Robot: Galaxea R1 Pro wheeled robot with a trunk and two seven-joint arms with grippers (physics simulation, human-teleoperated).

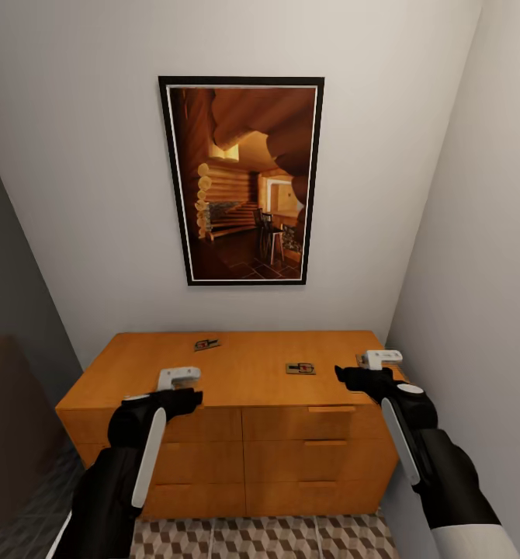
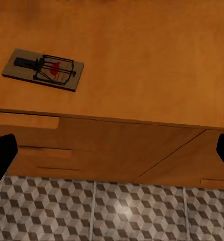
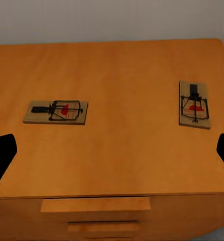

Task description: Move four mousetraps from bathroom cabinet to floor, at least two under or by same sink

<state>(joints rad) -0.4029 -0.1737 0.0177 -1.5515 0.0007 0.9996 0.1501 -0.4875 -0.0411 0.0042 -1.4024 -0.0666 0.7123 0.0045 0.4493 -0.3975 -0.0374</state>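
Right claw, fingers spread and empty, hovers over the cabinet worktop's right front. Nearest mousetrap lies just toward the left arm from it, long axis along the front edge. Left claw is released too, farther off.

The left arm is covered in matte black, with a long white strip along its forearm. At its end sits the left gripper, black with a small light grey block. The right arm has the same black cover and the same white strip, a round white cap near the wrist, and a white section at its upper part. The right gripper is also black. In both wrist views, black fingertips appear at the two sides.
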